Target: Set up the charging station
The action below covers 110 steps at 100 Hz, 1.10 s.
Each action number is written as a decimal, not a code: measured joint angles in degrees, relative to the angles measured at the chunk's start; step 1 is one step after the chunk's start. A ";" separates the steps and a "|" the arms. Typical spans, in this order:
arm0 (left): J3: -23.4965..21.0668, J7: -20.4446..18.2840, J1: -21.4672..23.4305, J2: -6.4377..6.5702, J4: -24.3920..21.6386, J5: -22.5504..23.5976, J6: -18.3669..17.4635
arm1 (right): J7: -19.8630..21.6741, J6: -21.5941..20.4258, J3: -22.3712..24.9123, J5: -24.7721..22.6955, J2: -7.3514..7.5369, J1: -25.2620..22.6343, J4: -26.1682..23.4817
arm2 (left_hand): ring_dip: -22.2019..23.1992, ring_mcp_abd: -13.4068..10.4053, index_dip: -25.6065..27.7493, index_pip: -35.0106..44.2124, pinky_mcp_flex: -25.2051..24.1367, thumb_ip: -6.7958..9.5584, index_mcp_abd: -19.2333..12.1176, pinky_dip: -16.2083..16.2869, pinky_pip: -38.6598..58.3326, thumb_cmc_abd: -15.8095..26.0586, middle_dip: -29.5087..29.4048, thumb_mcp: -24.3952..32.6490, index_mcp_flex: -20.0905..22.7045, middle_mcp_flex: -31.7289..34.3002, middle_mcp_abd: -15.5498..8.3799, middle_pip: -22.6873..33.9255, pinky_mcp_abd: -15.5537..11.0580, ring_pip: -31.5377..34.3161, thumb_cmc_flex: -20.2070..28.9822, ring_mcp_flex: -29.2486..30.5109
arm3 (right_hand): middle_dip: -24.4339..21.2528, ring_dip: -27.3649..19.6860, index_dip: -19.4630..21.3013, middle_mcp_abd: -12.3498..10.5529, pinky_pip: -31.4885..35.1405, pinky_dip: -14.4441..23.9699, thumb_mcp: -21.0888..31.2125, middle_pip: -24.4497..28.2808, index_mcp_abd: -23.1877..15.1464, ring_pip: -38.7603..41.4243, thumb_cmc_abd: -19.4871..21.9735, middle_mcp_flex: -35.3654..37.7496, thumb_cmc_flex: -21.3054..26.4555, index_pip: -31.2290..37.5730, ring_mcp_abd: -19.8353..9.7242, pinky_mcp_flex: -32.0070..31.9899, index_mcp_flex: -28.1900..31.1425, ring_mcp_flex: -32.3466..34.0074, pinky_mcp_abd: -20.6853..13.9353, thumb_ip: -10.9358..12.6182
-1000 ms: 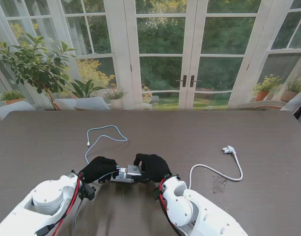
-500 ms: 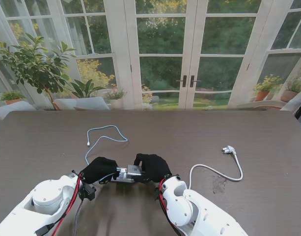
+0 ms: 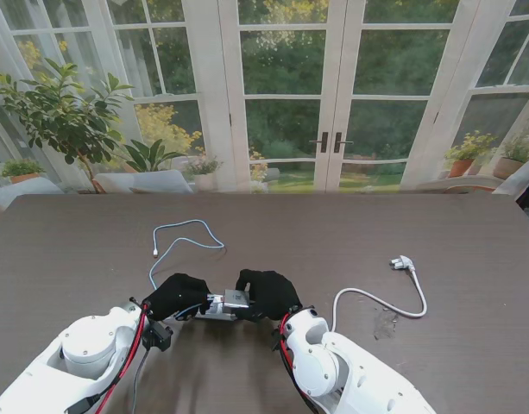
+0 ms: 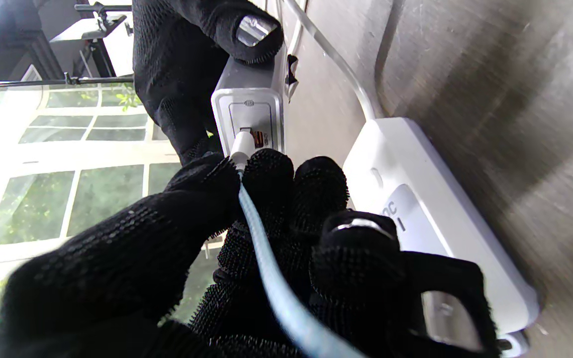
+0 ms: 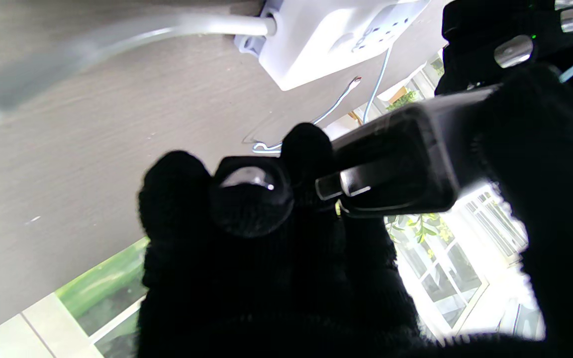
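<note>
Fingers (image 4: 266, 184) of the black-gloved left hand (image 3: 174, 296) pinch the connector end of a pale blue charging cable (image 4: 276, 278), its white plug seated at a port of the grey power adapter (image 4: 249, 114). At lower centre of the stand view, that adapter (image 3: 235, 299) sits between the two hands, above a white power strip (image 3: 214, 314) lying on the dark wooden table (image 3: 333, 241). Just right of it, the right hand (image 3: 266, 293) is clamped on the adapter body, thumb and fingers on opposite sides. The cable's free length (image 3: 182, 241) loops toward upper left, ending loose on the table. At right, the strip's white cord (image 3: 376, 300) curves to an unplugged wall plug (image 3: 403, 262).
</note>
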 measured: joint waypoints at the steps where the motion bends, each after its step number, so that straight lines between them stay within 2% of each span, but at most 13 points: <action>1: 0.06 0.26 0.01 0.00 -0.02 0.10 -0.16 | 0.00 0.00 0.00 0.00 0.00 0.00 0.00 | 0.00 -0.02 0.18 0.01 0.00 0.00 0.00 0.08 0.00 0.00 0.08 0.02 0.00 0.00 0.00 0.04 -0.01 0.27 -0.01 0.00 | 0.00 0.00 0.00 0.00 0.00 0.00 0.00 0.00 0.00 0.00 0.00 0.00 0.00 0.00 0.00 0.00 0.00 0.00 0.00 0.00; 11: 0.55 3.17 0.13 -0.18 -0.19 0.91 -1.62 | 0.00 0.02 0.00 -0.03 0.00 0.03 0.00 | 0.03 -0.08 0.83 0.03 0.00 -0.09 0.00 0.73 0.00 0.00 0.23 0.36 0.00 0.00 0.00 0.30 -0.09 1.07 -0.04 0.00 | 0.00 0.00 0.00 0.00 0.00 0.00 0.00 0.00 0.00 0.00 0.00 0.00 0.00 0.00 0.00 0.00 0.00 0.00 0.00 0.00; 12: 0.56 3.33 0.15 -0.21 -0.23 0.96 -1.66 | 0.00 0.02 0.00 -0.04 -0.01 0.03 0.00 | 0.03 -0.08 0.88 0.03 0.00 -1.01 0.00 0.78 0.00 0.00 0.23 0.47 0.00 0.00 0.00 0.32 -0.10 1.13 -0.05 0.00 | 0.00 0.00 0.00 0.00 0.00 0.00 0.00 0.00 0.00 0.00 0.00 0.00 0.00 0.00 0.00 0.00 0.00 0.00 0.00 0.00; 13: 0.56 3.41 0.17 -0.24 -0.26 0.99 -1.68 | 0.00 0.02 -0.01 -0.06 -0.01 0.04 0.00 | 0.03 -0.09 0.91 0.03 0.00 -1.10 0.00 0.80 0.00 0.00 0.23 0.60 0.00 0.00 0.00 0.33 -0.12 1.18 -0.05 0.00 | 0.00 0.00 0.00 0.00 0.00 0.00 0.00 0.00 0.00 0.00 0.00 0.00 0.00 0.00 0.00 0.00 0.00 0.00 0.00 0.00; 52: 1.01 3.81 0.46 -0.43 -0.80 0.30 -1.60 | -0.66 0.45 -0.33 0.07 -0.07 0.22 0.27 | 0.07 -0.10 1.20 0.31 0.00 -1.11 0.13 1.08 0.00 -0.15 -0.26 1.31 0.66 0.36 0.11 0.52 -0.16 1.37 -0.10 0.10 | 0.00 0.00 0.00 0.02 0.00 0.02 0.00 0.00 0.00 0.49 0.00 0.01 0.00 0.00 0.00 0.26 0.00 0.00 0.00 0.00; 110: 2.45 8.95 0.37 -1.32 -0.63 1.79 -2.25 | -1.74 0.71 -0.48 1.56 -0.57 0.19 0.94 | 0.07 0.06 -0.32 0.76 0.00 -1.11 0.49 2.23 0.00 -1.37 -2.97 1.54 1.36 0.54 0.43 1.02 -0.16 1.38 -0.10 0.17 | 0.01 0.00 0.00 0.36 0.00 0.02 0.00 0.07 0.04 1.41 0.00 0.13 0.03 0.00 0.00 1.47 0.05 0.05 0.00 0.00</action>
